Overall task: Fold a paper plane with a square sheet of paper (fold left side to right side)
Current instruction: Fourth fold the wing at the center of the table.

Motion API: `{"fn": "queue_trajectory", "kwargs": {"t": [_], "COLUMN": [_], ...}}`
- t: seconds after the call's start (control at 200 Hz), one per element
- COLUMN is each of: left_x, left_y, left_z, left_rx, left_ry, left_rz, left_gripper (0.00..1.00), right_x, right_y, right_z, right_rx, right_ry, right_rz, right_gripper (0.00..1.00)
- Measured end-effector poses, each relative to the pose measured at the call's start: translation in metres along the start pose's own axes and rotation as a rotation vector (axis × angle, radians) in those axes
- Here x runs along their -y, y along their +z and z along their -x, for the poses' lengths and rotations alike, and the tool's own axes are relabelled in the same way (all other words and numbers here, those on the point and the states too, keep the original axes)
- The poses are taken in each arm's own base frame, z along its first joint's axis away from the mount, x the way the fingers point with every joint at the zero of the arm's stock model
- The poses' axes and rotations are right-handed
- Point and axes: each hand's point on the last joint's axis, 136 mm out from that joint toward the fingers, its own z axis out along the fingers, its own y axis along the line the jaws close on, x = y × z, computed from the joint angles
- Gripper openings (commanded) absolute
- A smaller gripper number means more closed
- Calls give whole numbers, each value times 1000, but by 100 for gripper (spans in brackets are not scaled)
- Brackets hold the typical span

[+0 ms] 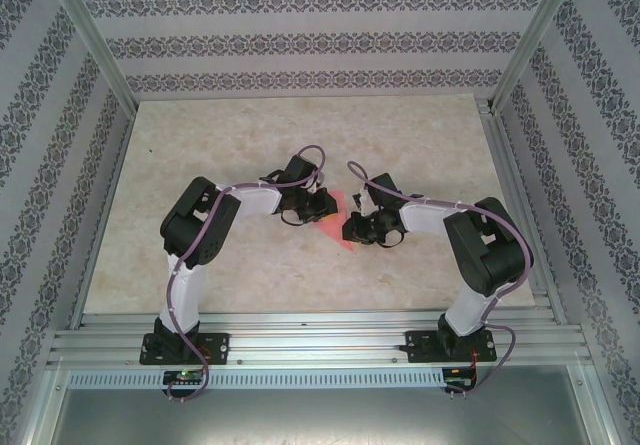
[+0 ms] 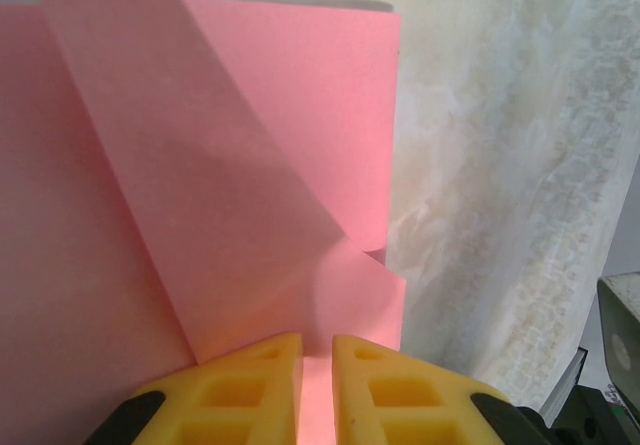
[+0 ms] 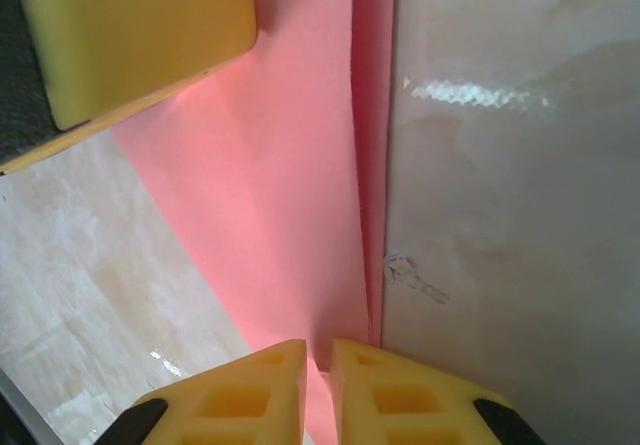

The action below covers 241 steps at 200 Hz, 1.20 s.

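Note:
The salmon-pink square sheet of paper lies partly folded on the table between my two grippers. In the left wrist view a long flap of the sheet rises slantwise over the flat layer. My left gripper is slightly open at the sheet's near edge, and pink shows in the thin gap between its yellow fingers. My right gripper is slightly open at the sheet beside a raised fold line. The left gripper's yellow finger shows at the top left of that view. The paper plane is out of view.
The pale marbled table has aluminium rails along its near edge and patterned walls on three sides. A small scuff marks the tabletop right of the sheet. Both arms bend inward to the middle.

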Motion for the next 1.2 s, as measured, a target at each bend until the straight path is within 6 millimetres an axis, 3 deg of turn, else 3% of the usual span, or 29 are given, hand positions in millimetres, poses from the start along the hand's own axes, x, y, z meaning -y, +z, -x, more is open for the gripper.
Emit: {"fn": "queue_trajectory", "kwargs": {"t": [0.205, 0.36, 0.649, 0.844, 0.989, 1.204], "left_x": [0, 2, 3, 3, 3, 3], "left_y": [0, 2, 3, 3, 3, 3], "left_z": [-1, -7, -13, -12, -12, -12], "left_rx": [-4, -23, -45, -44, -44, -44], "left_ry": [2, 4, 3, 3, 3, 3], "left_rz": [-2, -2, -8, -8, -8, -7], "left_gripper": [17, 18, 17, 17, 17, 17], "right_x": [1, 1, -1, 2, -9, -27], "right_y": [0, -3, -4, -17, -27, -28], "right_z": [-7, -24, -36, -60, -54, -27], "right_rx": [-5, -14, -13, -72, -38, 32], "right_ry": [-12, -25, -48, -8, 3, 0], "right_rz": [-12, -15, -19, -47, -18, 28], "right_gripper": [9, 9, 9, 11, 11, 11]}}
